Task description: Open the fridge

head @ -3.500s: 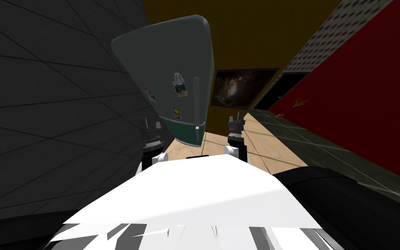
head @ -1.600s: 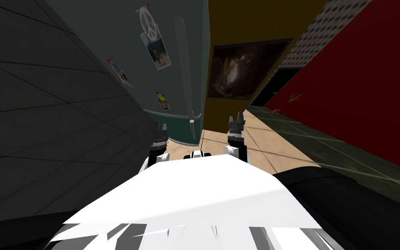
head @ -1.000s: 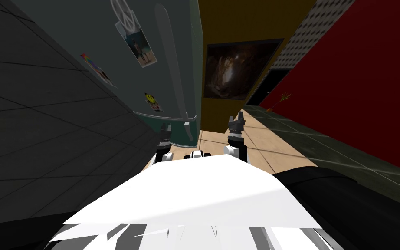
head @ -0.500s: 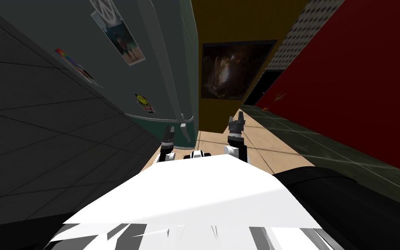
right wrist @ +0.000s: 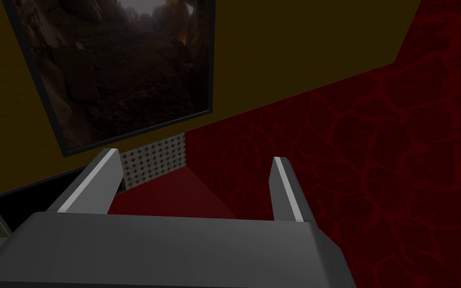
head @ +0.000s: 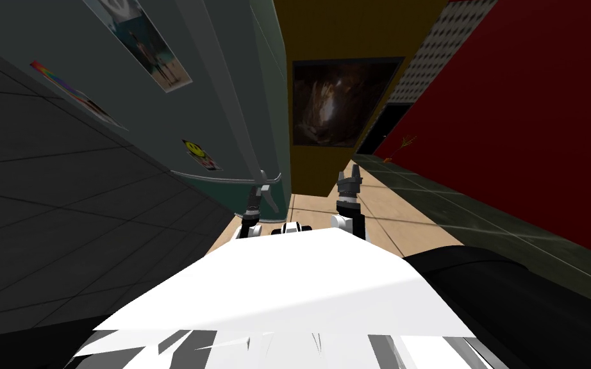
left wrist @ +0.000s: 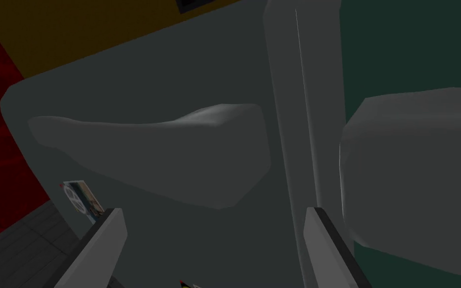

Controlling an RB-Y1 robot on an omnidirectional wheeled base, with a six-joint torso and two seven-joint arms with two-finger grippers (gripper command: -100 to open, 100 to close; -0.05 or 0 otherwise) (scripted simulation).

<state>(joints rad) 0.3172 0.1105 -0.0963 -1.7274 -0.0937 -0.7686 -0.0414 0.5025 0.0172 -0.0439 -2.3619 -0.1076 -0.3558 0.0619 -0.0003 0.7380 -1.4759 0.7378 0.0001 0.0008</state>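
Fridge (head: 179, 109) close on my left, door shut; left gripper (left wrist: 214, 215), fingers spread, faces the upper door handle (left wrist: 164, 155) without clasping it; right gripper (head: 350, 174) also spread, parked right; grasp and pull all remain.

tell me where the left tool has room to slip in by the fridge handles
Free: bare grey door face between the left tool's open fingers, short of the upper handle; tan floor beside the right tool. Crowded: the trim strip and lower handle, close together.
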